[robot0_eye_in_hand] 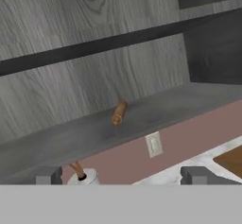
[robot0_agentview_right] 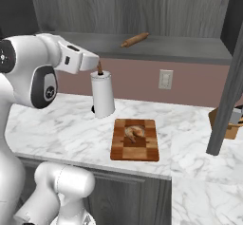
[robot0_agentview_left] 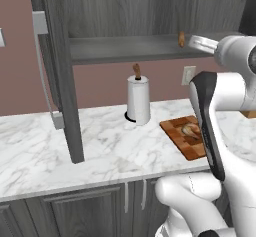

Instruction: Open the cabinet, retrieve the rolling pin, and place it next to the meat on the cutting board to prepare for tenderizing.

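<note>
So the cabinet (robot0_agentview_right: 142, 10) is wide open, and I'm working left to right here. Furthest left is the swung-out door (robot0_agentview_left: 62, 81), then the paper towel roll (robot0_agentview_right: 103, 95) standing on the counter (robot0_agentview_right: 61, 124) right under my hand. My gripper (robot0_eye_in_hand: 121, 176) sits up near shelf height with the jaws apart and nothing between them. Ahead on the grey shelf (robot0_agentview_right: 156, 46) lies the rolling pin (robot0_agentview_right: 135, 40), angled and well clear of my fingertips. Below it, the cutting board (robot0_agentview_right: 135, 145) holds the meat (robot0_agentview_right: 133, 133).

What worries me: the pin is round, so a sloppy approach could nudge it and send it rolling deeper — or off the lip. I think it's resting loose, though it's small in my hand view. I could also clip the towel roll on the way in.
</note>
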